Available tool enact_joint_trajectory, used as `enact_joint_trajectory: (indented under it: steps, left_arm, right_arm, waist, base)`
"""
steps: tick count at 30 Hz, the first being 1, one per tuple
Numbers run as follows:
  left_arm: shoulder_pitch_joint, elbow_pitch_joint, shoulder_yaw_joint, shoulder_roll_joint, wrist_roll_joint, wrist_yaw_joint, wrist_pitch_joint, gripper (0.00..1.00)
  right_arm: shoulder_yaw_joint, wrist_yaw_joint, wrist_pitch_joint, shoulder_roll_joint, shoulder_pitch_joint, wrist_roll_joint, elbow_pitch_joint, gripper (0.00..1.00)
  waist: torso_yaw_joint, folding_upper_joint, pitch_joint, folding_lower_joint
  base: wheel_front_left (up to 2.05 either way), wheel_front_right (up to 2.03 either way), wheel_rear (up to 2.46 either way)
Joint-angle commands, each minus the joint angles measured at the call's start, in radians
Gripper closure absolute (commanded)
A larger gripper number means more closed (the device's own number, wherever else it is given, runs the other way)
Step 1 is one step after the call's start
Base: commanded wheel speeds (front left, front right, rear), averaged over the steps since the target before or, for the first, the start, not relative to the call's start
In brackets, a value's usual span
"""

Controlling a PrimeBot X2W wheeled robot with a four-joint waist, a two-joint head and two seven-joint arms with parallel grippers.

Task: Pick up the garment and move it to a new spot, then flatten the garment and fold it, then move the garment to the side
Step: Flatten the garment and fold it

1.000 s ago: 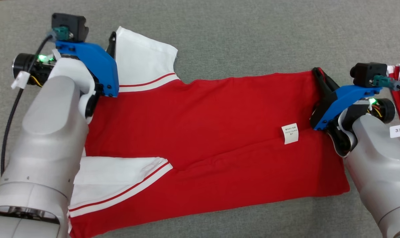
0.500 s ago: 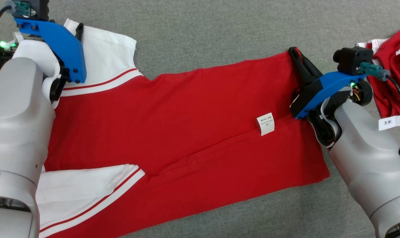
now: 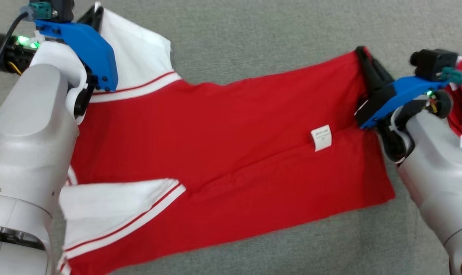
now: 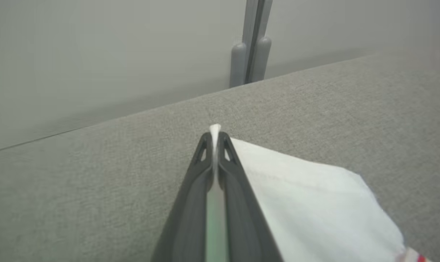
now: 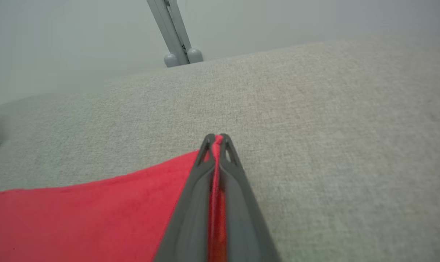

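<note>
The left tool is clamped on the tip of a white sleeve; a sliver of white cloth stands up between its closed fingers. The right tool is pinched shut on a corner of the red hem, with a red strip showing in the slit between its fingers.

The shirt stretches between the two tools across the middle of the table. Its body is red and mostly flat, with one long crease running along it. The held sleeve is at the far left, and the second white sleeve lies folded over the body at the near left. Both sleeves have a red stripe near the seam. A small white label sits on the red cloth close to the right tool.

Another red garment lies at the right edge of the head view, behind the right arm.

The table is covered in a grey woven fabric with a fine, even texture. In both wrist views its far edge meets a plain pale grey wall. A grey post with two rounded feet stands at that edge.
</note>
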Motion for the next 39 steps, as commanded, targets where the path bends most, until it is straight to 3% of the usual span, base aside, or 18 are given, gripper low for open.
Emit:
enact_joint_trajectory:
  steps: [1, 6, 13, 22, 30, 31, 32, 33, 39]
  left_arm:
    - [-0.011, -0.009, -0.007, 0.001, -0.003, 0.000, -0.034, 1.00]
    - [0.011, -0.012, -0.006, -0.023, -0.001, 0.001, -0.184, 1.00]
    - [0.163, 0.008, -0.012, -0.077, -0.042, 0.000, -0.292, 1.00]
    - [0.494, -0.133, 0.014, -0.124, -0.067, 0.000, -0.317, 1.00]
    - [0.745, -0.246, 0.041, -0.157, -0.048, 0.010, -0.317, 1.00]
    - [0.764, -0.255, 0.040, -0.161, -0.044, 0.011, -0.317, 0.76]
    - [0.784, -0.268, 0.049, -0.165, -0.042, 0.018, -0.317, 0.13]
    - [0.800, -0.284, 0.060, -0.169, -0.036, 0.025, -0.317, 0.00]
    - [0.887, -0.384, 0.132, -0.192, -0.005, 0.072, -0.317, 0.00]
  right_arm:
    - [-0.026, 0.000, -0.007, -0.019, -0.029, -0.012, -0.013, 1.00]
    - [-0.162, 0.000, -0.007, -0.037, 0.035, -0.101, -0.083, 1.00]
    - [-0.268, 0.000, -0.007, -0.017, 0.199, -0.205, -0.111, 1.00]
    - [-0.376, 0.000, -0.007, -0.008, 0.451, -0.237, -0.119, 1.00]
    - [-0.435, 0.000, -0.007, 0.026, 0.553, -0.265, -0.098, 1.00]
    - [-0.445, 0.000, -0.007, 0.027, 0.556, -0.269, -0.099, 0.67]
    - [-0.454, 0.000, -0.007, 0.031, 0.560, -0.274, -0.100, 0.00]
    - [-0.465, 0.000, -0.007, 0.035, 0.563, -0.276, -0.103, 0.00]
    - [-0.524, 0.000, -0.007, 0.037, 0.587, -0.317, -0.070, 0.00]
  waist:
    - [0.010, 0.0000, -0.009, 0.0000]
    - [0.050, 0.0000, -0.066, 0.0000]
    - [0.104, 0.0000, -0.194, 0.0000]
    - [0.168, 0.0000, -0.343, 0.0000]
    - [0.201, 0.0000, -0.377, 0.0000]
    - [0.206, 0.0000, -0.377, 0.0000]
    - [0.210, 0.0000, -0.377, 0.0000]
    - [0.215, 0.0000, -0.376, 0.0000]
    - [0.244, 0.0000, -0.382, 0.0000]
  base:
    - [0.00, 0.00, 0.00]
    - [0.00, 0.00, 0.00]
    - [0.00, 0.00, 0.00]
    - [0.00, 0.00, 0.00]
    - [0.00, 0.00, 0.00]
    - [0.00, 0.00, 0.00]
    - [0.00, 0.00, 0.00]
    - [0.00, 0.00, 0.00]
    - [0.00, 0.00, 0.00]
